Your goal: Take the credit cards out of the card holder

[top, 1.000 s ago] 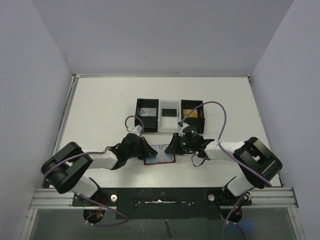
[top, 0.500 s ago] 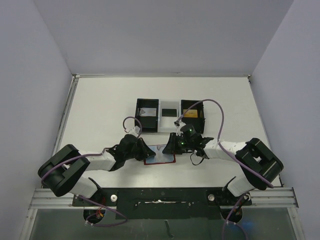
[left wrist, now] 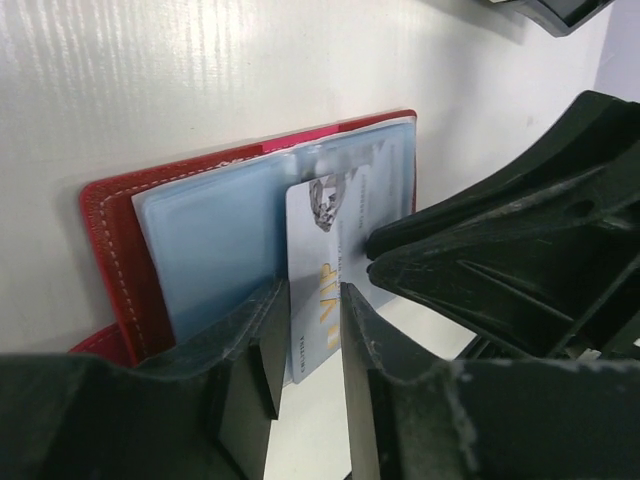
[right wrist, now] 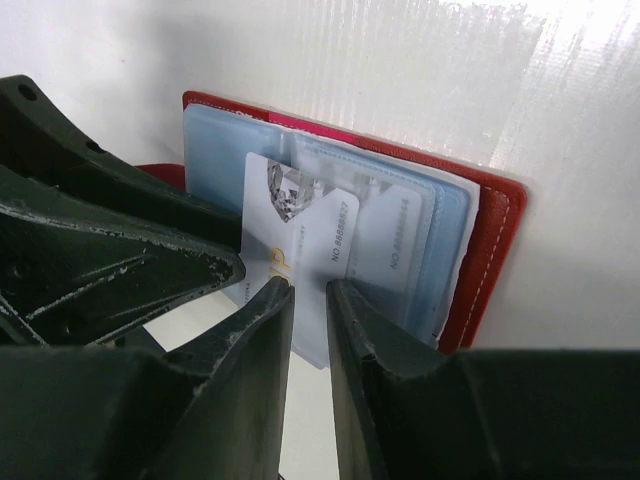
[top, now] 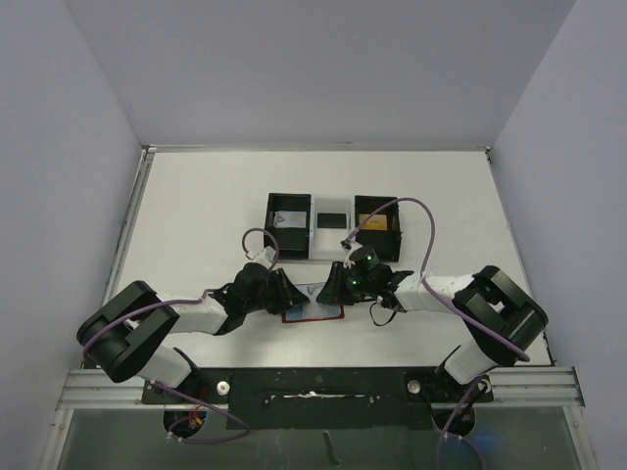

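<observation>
Squarely between the two grippers, found the small red bifold card holder [top: 315,311] lying open on the white table [top: 196,225], blue-grey lining up. Saw a pale grey-white plastic credit card [left wrist: 325,240] half out of its sleeve, with the left gripper [left wrist: 312,300] at one edge and the right gripper [right wrist: 308,292] at the other, crowding each other. Noted both sets of jaws drawn to a narrow slit; could not tell whether either pinched the card. Spotted a black-and-white three-compartment tray [top: 334,203] just beyond.
</observation>
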`<state>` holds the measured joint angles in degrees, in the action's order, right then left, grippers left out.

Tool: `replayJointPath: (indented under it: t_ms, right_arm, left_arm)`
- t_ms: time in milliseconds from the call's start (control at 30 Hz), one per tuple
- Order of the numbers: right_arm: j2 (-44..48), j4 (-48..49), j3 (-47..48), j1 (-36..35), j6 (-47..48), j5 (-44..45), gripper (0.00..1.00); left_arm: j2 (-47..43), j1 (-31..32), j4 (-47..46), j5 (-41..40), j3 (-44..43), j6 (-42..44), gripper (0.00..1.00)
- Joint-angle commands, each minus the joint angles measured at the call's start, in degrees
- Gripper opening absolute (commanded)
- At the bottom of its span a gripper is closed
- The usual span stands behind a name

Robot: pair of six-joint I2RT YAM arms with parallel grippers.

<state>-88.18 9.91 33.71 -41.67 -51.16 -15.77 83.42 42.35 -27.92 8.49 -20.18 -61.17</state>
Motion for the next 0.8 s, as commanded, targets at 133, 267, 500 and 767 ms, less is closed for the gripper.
replayJointPath:
  t_ms: [133, 267, 500, 767]
  right_arm:
    - [-2.51, 2.57, -2.26, -0.26, -2.50, 1.22, 0.22]
    - [-2.66, 2.75, -2.33, -0.17, -2.63, 1.00, 0.22]
    - [-0.63, 0.95, -1.78, 0.85, -1.17, 1.77, 0.23]
    - [2.03, -0.04, 1.11, 1.24, 3.41, -0.40, 0.33]
  left_arm:
    - [2.75, -0.33, -10.12, 3.34, 2.35, -2.25, 0.28]
    - [3.12, -0.37, -14.52, 3.91, 3.75, -4.44, 0.18]
    - [-0.20, -0.50, -7.70, 1.78, 2.22, -2.48, 0.00]
    - [-3.84, -1.12, -1.55, 0.08, 1.64, 0.36, 0.00]
